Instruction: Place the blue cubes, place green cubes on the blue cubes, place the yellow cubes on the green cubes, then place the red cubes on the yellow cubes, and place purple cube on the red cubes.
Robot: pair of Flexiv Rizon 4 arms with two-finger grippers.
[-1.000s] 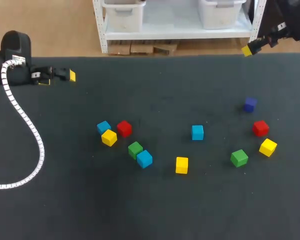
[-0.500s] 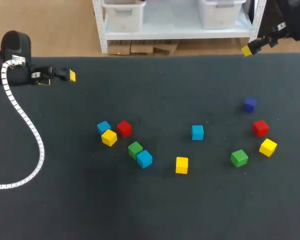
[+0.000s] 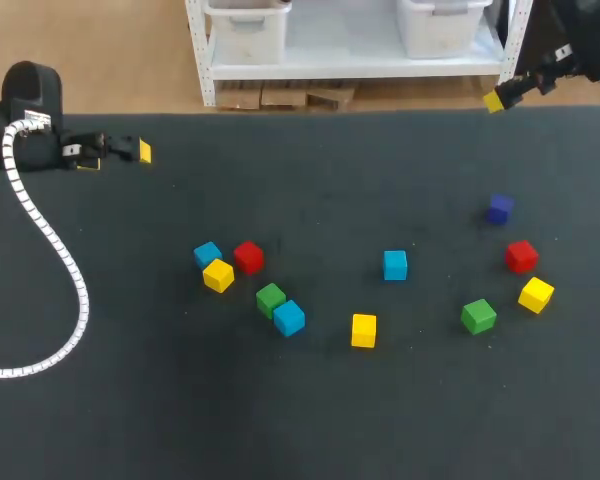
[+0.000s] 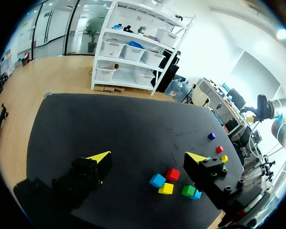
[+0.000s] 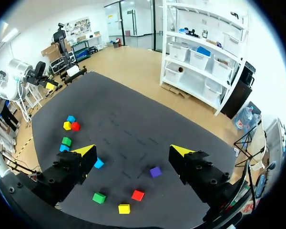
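Eleven small cubes lie scattered on the dark table. At centre-left a blue cube [image 3: 208, 254], a red cube [image 3: 248, 256] and a yellow cube [image 3: 218, 275] cluster together. Close by are a green cube [image 3: 271, 298] and a second blue cube [image 3: 289, 318]. In the middle sit a yellow cube [image 3: 363, 330] and a blue cube [image 3: 395, 265]. To the right lie the purple cube [image 3: 499, 209], a red cube [image 3: 521, 256], a yellow cube [image 3: 536, 295] and a green cube [image 3: 478, 316]. My left gripper [image 3: 120, 152] [image 4: 148, 156] hangs open at the far left. My right gripper [image 3: 500, 97] [image 5: 132, 150] is open at the far right corner. Neither holds anything.
A white ribbed cable [image 3: 50, 240] trails from my left arm across the table's left side. The table's far edge [image 3: 340, 112] runs just behind both grippers.
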